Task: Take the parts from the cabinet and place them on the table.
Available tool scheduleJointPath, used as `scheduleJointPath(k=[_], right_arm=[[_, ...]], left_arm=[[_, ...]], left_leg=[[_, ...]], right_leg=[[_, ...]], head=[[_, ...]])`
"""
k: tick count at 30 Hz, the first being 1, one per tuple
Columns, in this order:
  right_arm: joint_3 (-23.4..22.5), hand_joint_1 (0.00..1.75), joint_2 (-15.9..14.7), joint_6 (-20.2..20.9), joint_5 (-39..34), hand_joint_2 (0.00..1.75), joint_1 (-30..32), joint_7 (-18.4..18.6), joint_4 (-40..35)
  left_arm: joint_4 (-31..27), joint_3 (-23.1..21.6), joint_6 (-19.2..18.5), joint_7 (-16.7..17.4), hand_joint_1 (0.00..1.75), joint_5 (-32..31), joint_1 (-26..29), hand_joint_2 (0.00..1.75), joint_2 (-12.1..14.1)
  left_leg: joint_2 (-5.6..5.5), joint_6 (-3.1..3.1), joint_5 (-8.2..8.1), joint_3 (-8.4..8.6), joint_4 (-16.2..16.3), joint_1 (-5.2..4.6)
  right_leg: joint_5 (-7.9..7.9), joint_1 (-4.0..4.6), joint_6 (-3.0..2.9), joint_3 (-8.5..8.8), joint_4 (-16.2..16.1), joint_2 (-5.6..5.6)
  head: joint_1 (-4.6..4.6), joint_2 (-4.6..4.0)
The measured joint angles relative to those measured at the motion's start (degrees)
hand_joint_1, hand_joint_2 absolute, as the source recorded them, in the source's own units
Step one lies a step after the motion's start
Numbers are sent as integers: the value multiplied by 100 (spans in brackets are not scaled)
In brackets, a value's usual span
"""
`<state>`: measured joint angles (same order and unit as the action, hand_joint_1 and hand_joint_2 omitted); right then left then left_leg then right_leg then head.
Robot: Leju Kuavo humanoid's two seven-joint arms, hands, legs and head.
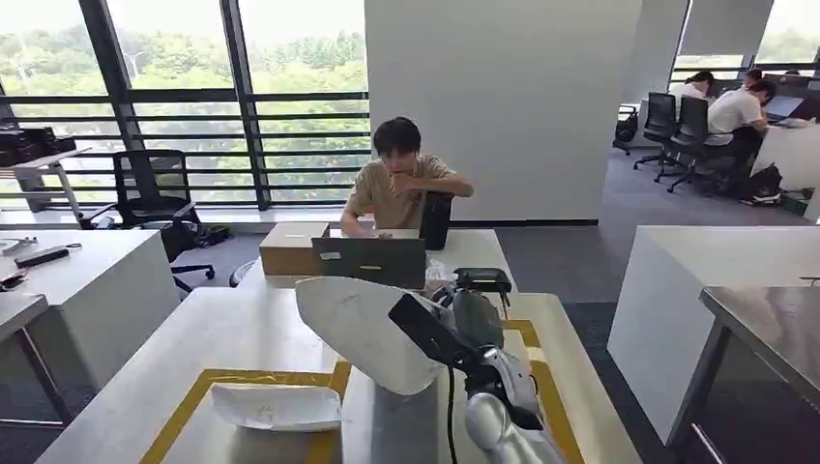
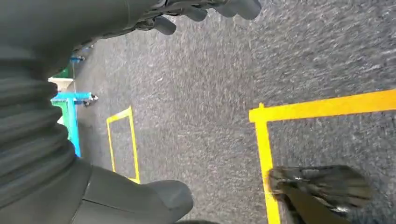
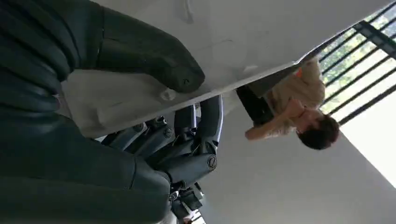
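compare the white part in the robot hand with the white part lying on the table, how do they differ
The held white part is gripped by the right robot hand and raised above the table; the other white part lies flat inside the yellow tape. The held one looks larger and tilted. Both are white, curved shells.

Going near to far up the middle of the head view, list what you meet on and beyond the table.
White part lying on the table → white part held by the right hand → laptop → cardboard box → seated person → window railing.
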<state>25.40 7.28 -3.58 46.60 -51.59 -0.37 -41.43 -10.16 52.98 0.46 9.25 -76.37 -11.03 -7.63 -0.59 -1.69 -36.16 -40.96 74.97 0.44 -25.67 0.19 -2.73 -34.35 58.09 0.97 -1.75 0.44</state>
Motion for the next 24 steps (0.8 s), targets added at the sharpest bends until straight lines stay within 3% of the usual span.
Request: scheduleJointPath(k=[1,2,3,4,5,6,7,9,10,12,13,14,19,22,24], right_arm=[[13,175,18,-7,27,175,-81,5,219],[18,175,31,-13,33,175,-154,5,363],[22,175,50,-17,42,175,-229,5,516],[24,175,66,-20,42,175,-293,5,658],[33,175,88,-15,70,175,-355,22,805],[44,175,92,9,92,175,-404,81,913],[59,175,92,26,140,175,-429,129,1014],[74,175,92,127,215,175,-491,300,1200],[81,175,87,216,247,175,-517,387,1330],[85,175,70,286,276,175,-539,477,1547],[94,175,66,319,285,175,-540,527,1648],[109,0,39,348,317,0,-538,583,1739],[173,0,-123,435,488,0,-529,962,2106],[173,0,-249,396,505,0,-530,1045,2194],[173,0,-326,383,512,0,-530,1043,2233]], left_arm=[[0,-2,0,-2,0,-15,-1,175,4],[-2,-9,0,-2,0,-28,-5,175,9],[0,-20,-2,-4,0,-42,-5,175,9],[17,-39,-7,-5,0,-44,12,175,-8],[20,-44,-18,-13,0,-44,-4,175,9],[22,-48,-29,-20,0,-44,-14,175,9],[20,-52,-37,-20,0,-44,-11,175,7],[24,-61,-53,-42,0,-50,-10,175,-4],[22,-68,-53,-42,0,-57,-19,175,-2],[22,-76,-53,-42,0,-57,-36,175,-9],[24,-79,-53,-42,0,-57,-35,175,-15],[24,-79,-53,-42,0,-57,-34,175,-18],[24,-109,-61,-13,0,-116,-38,175,-18],[24,-140,-77,6,0,-133,-40,175,-18],[24,-140,-96,17,0,-138,-40,175,-15]], left_leg=[[6,-33,228,28,-268,19],[17,-64,588,127,-676,44],[33,-115,1090,264,-1213,76],[38,-153,1337,274,-1522,108],[20,-56,1095,273,-1539,71],[12,33,1249,312,-1488,64],[5,49,1244,295,-1491,64],[-20,34,1277,300,-1514,76],[-30,45,1268,300,-1517,77],[-53,88,1239,313,-1524,77],[-56,110,1224,320,-1525,77],[-56,127,1214,327,-1525,76],[-56,166,1199,352,-1524,63],[-47,178,1205,352,-1523,54],[-37,181,1208,354,-1523,52]], right_leg=[[-60,-19,28,69,9,2],[-125,-50,62,142,28,2],[-210,-81,105,209,63,0],[-276,-69,152,219,105,1],[-299,-67,180,195,153,16],[-322,-46,215,153,162,18],[-321,-40,226,159,141,15],[-307,-38,165,179,99,15],[-301,-35,170,197,78,13],[-303,-34,168,245,31,1],[-326,-34,137,275,-10,-1],[-337,-32,115,289,-23,-2],[-333,-37,148,319,-62,-6],[-314,-51,308,320,-74,-5],[-304,-53,349,318,-74,-2]], head=[[0,0],[0,0],[0,0],[-6,0],[-26,-2],[-22,0],[0,4],[11,7],[9,7],[20,7],[20,7],[24,7],[20,7],[22,7],[20,7]])
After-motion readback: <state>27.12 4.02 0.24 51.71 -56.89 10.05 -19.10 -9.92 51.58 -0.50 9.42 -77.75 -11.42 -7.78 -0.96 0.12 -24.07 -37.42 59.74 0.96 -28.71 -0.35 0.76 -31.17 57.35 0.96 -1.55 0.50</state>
